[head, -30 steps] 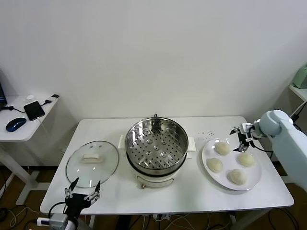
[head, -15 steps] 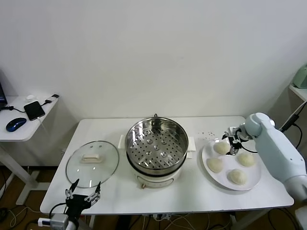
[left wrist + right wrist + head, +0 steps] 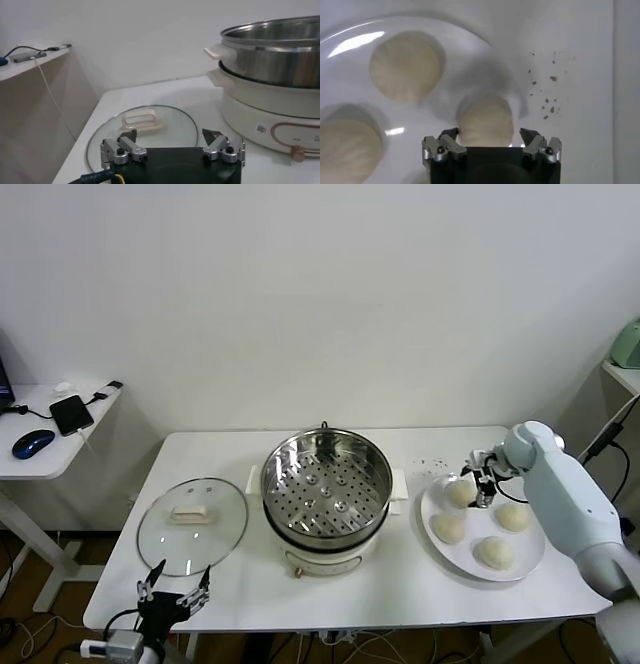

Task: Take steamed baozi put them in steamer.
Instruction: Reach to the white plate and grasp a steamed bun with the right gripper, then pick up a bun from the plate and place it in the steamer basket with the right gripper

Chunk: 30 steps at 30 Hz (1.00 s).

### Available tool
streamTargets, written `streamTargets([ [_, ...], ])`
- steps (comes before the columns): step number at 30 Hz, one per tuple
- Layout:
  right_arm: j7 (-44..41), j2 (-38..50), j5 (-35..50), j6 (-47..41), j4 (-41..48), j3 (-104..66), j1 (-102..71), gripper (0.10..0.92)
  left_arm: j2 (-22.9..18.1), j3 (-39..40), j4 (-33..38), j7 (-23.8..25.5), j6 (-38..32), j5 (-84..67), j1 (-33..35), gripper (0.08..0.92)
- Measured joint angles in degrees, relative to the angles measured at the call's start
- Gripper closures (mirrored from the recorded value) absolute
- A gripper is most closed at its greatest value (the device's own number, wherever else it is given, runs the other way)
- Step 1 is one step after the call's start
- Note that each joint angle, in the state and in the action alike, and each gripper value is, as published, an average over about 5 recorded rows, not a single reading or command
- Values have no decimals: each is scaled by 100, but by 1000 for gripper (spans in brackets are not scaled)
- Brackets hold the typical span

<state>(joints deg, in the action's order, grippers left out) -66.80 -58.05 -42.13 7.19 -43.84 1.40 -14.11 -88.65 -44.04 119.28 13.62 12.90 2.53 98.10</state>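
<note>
Several cream-white baozi lie on a white plate [image 3: 480, 523] at the table's right. My right gripper [image 3: 481, 486] hangs open over the back-left baozi [image 3: 457, 493]. In the right wrist view that baozi [image 3: 485, 122] sits between the spread fingers of the right gripper [image 3: 490, 134], one tip close to its side, the other apart from it. Three more baozi [image 3: 406, 66] lie beside it on the plate [image 3: 470, 55]. The steel steamer [image 3: 326, 489] stands in the middle, its perforated tray bare. My left gripper [image 3: 172, 593] waits open at the table's front left.
The glass lid [image 3: 192, 525] lies flat left of the steamer, just beyond the left gripper [image 3: 172, 138], with the steamer [image 3: 272, 65] rising to its side. Dark crumbs [image 3: 432, 463] dot the table behind the plate. A side desk [image 3: 50, 446] stands at far left.
My right arm has swung inward over the plate, from its back edge to over the back-left baozi. The left arm has not moved.
</note>
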Motion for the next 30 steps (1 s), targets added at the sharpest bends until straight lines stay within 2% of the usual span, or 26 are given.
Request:
streamTargets([
  [6,-2,-19,-17,-32,28,-18,-4,228,-1,6,-7,0,0,3,-5,177],
  [11,-5,-8,-8,-61,32,-40,-7,357,-1,8,-22,0,1,5,-14,177],
  [14,-27,20,23,-91,14,-43,3,404,-1,13,-29,-1,2,7,-21,177],
  [21,-206,222,382,-305,-275,138,148,414,0,63,-70,-15,6,26,-60,177],
  [30,-618,451,1527,-872,-711,1204,1177,414,48,128,-90,-95,-6,136,-146,177],
])
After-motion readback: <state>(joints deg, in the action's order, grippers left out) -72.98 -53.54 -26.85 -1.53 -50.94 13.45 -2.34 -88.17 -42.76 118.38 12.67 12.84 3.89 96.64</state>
